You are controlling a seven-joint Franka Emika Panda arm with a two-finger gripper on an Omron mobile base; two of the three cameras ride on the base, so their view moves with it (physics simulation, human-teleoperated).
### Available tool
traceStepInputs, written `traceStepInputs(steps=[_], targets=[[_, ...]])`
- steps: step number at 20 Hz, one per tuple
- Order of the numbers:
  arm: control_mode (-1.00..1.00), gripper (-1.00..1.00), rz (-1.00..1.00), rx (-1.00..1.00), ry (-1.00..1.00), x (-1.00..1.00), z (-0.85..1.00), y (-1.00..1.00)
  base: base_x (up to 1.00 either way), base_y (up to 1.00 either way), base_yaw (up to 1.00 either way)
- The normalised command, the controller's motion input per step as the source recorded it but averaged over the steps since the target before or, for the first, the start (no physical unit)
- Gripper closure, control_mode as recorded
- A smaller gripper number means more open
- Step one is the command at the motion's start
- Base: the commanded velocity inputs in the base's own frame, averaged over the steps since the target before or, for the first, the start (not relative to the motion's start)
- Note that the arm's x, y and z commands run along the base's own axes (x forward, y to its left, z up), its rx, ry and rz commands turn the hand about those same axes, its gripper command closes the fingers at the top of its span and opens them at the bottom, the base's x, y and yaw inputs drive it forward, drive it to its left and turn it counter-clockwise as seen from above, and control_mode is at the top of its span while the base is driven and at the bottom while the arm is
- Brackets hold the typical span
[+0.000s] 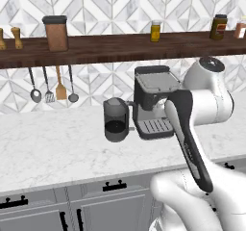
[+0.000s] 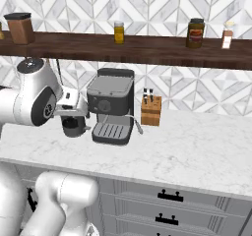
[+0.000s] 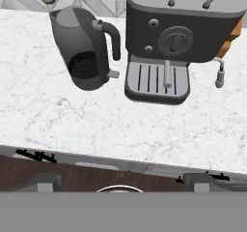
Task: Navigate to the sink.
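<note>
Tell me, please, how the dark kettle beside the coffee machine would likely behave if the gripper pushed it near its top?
The kettle looks tall over a modest base, so a high push would probably tip it. Its smooth body may slip; the side handle seems the safer hold.

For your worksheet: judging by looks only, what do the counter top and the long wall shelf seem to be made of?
Counter top: probably polished marble or a stone look-alike, white with fine grey veining. Wall shelf: likely dark stained wood, brown with faint lengthwise grain and a matte surface.

The marble bench (image 1: 57, 148) is viewed forward and down from behind the arm, left and right. The coffee machine (image 1: 153, 102) and kettle (image 1: 116, 120) are shared by both, and are seen nearer, from above, in the hand view.
</note>
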Motion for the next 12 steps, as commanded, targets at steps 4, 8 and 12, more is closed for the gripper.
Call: traceStepInputs(steps=[4, 8, 12], targets=[[-1.0, -1.0, 0.0, 0.0, -0.22, -0.63, 0.08, 0.0, 0.0, 0.0, 0.0], [1.0, -1.0, 0.0, 0.0, -0.04, -0.12, 0.0, -0.02, -0.13, -0.25, -0.09], [1.0, -1.0, 0.0, 0.0, 0.0, 0.0, 0.0, 0.0, -0.16, -0.1, -0.75]])
